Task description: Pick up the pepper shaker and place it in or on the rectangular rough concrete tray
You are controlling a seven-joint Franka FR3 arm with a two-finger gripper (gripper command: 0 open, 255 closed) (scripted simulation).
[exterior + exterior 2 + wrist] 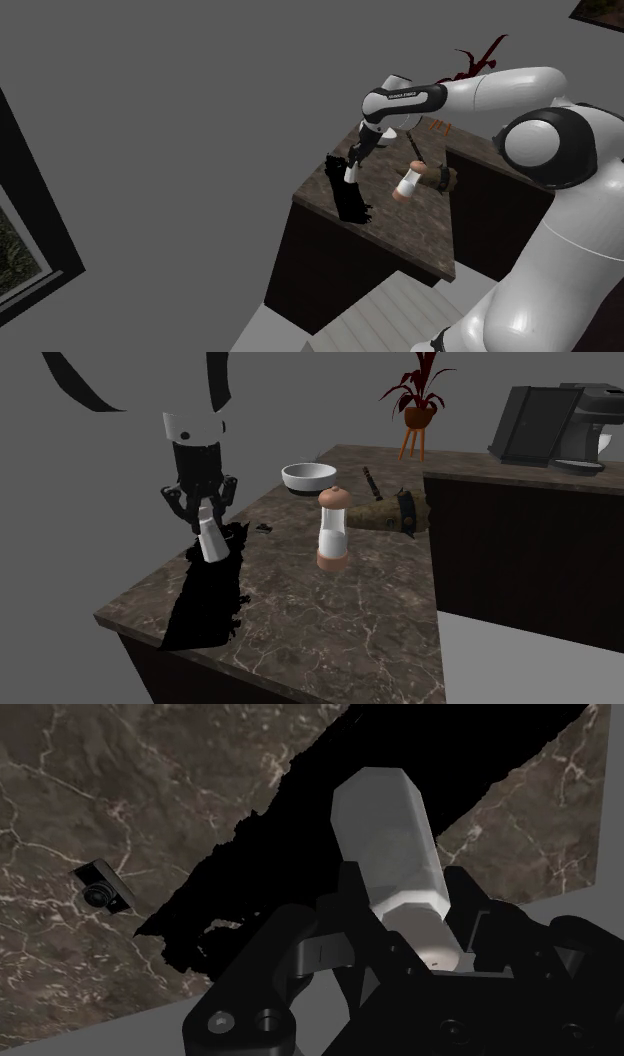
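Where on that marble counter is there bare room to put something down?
The widest bare patch of counter lies between the black tray and the tall grinder, running to the near edge in the second exterior view. Behind the grinder it is crowded: a white bowl, a brown object on its side. The gripper, clasping a white shaker, hangs over the tray.

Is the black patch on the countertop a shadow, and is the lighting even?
Second exterior view: dim overall; the black patch is flat and jagged-edged, unlike a soft shadow. Shoulder view: equally dim, with the same unshaded patch. Wrist view: the held shaker shows soft shading against it.
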